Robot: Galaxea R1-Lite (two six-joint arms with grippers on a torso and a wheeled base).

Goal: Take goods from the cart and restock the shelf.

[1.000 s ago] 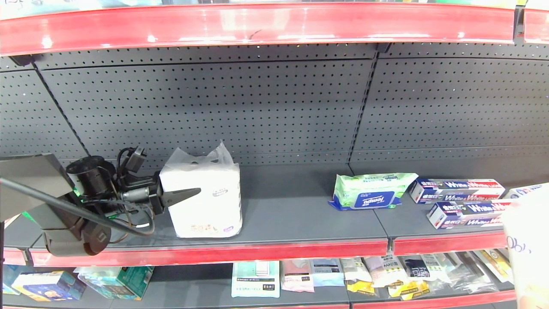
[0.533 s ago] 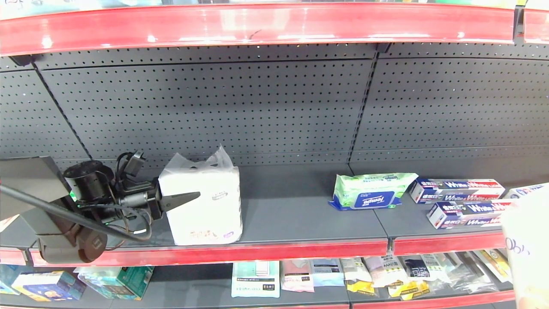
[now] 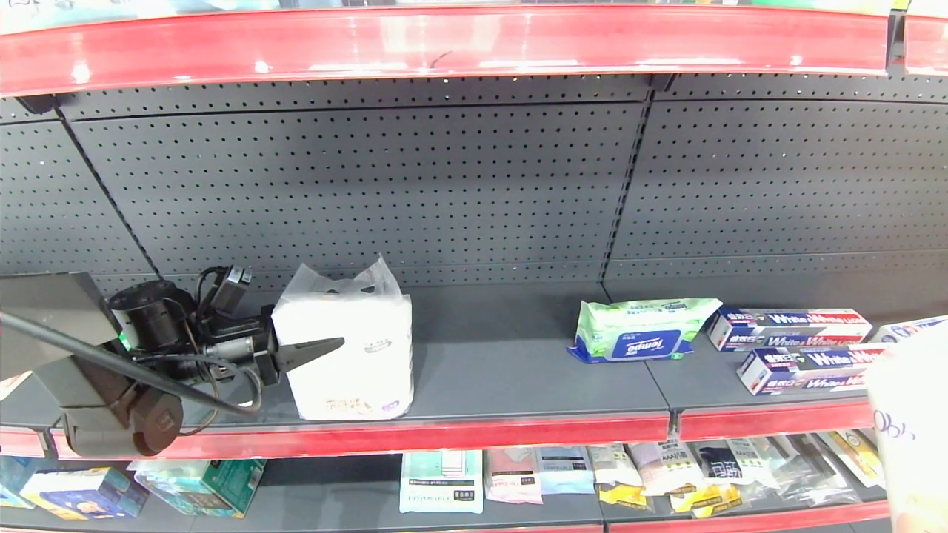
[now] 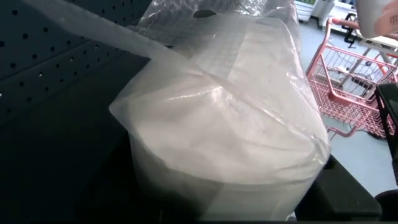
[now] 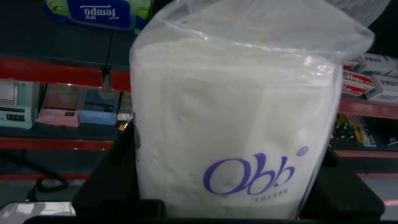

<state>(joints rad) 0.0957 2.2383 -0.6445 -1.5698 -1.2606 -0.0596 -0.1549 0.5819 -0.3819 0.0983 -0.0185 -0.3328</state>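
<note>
The left pincer [image 3: 337, 329] is clamped on a white paper pack [image 3: 363, 348], one jaw lying across the pack's front face. Over the last second the pincer has sunk a little and the pack has come down with it. Its base now appears to rest on the shelf [image 3: 518, 370], just behind the red front lip below the pincer. This placement looks nearly done, and letting go seems the next move. A pack of wipes [image 3: 641, 329] lies well off to this pincer's right. The right pincer [image 5: 230, 186] has not shifted. It grips a second paper pack [image 5: 236, 112], waiting its turn.
</note>
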